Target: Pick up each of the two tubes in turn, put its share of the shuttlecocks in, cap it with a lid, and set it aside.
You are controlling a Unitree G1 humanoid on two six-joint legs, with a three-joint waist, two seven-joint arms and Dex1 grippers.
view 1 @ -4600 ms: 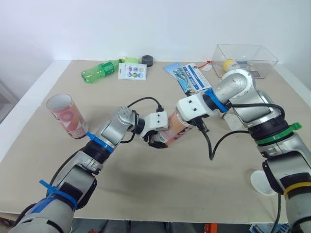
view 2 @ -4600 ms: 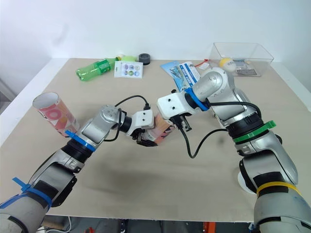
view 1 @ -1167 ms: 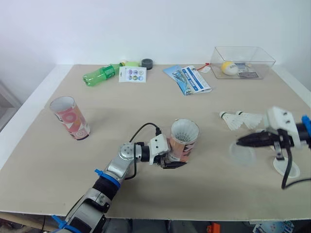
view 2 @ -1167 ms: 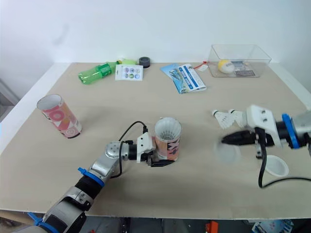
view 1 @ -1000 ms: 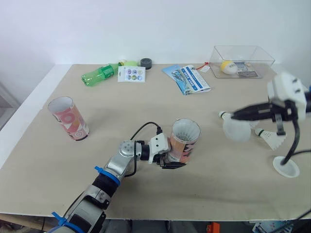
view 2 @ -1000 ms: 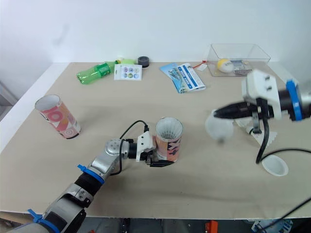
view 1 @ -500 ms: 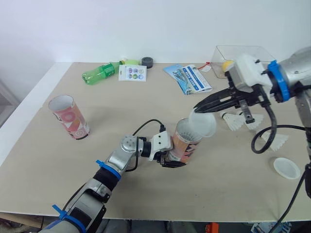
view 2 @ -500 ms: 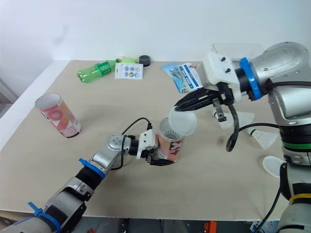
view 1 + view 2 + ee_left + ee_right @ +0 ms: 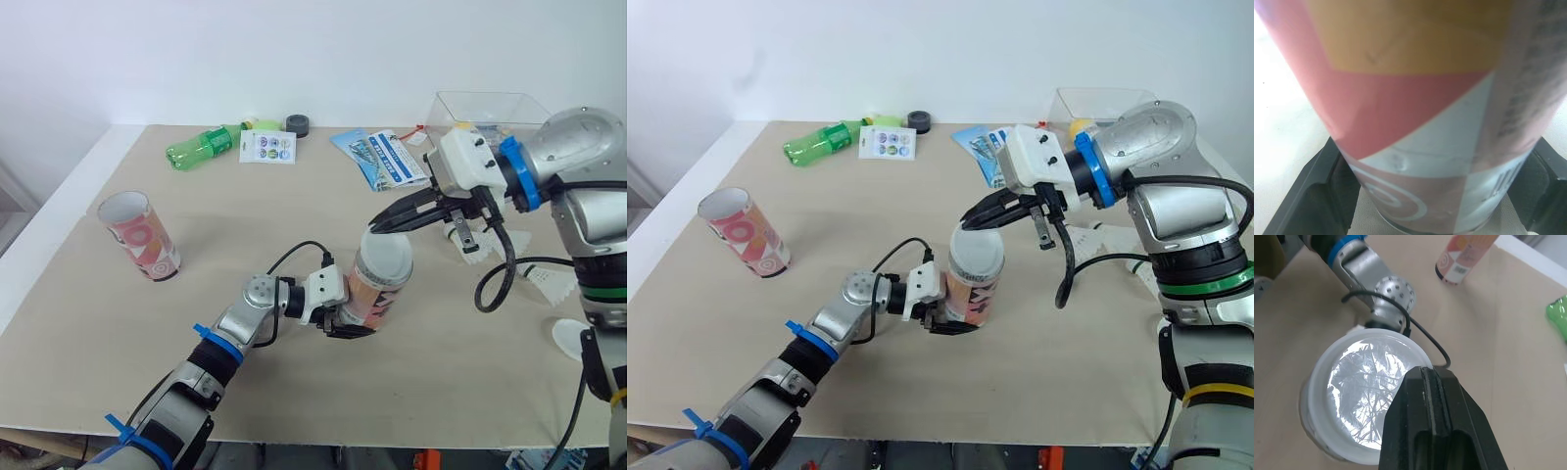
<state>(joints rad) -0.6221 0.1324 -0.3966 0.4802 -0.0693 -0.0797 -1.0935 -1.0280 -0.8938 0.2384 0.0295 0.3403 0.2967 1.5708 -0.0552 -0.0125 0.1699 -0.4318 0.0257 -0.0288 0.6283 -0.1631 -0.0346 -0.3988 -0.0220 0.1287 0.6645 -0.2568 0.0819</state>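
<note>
Currently, second tube stands uncapped at the desk's left, well apart. Left end effector clamps the centre tube near its base. Risk: lid pressed down tilted could jam or tip that tube. Lid rests on the tube mouth, its rim pinched in the right end effector.

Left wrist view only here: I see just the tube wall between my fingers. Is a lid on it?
Observer: The right gripper pinches a lid by its rim and has it over the top of the tube.
Operator: Anything inside?
Observer: Yes, shuttlecocks show through the lid.
Operator: Where's the other tube?
Observer: The other tube stands open and uncapped, well off to the robot's left.
</note>
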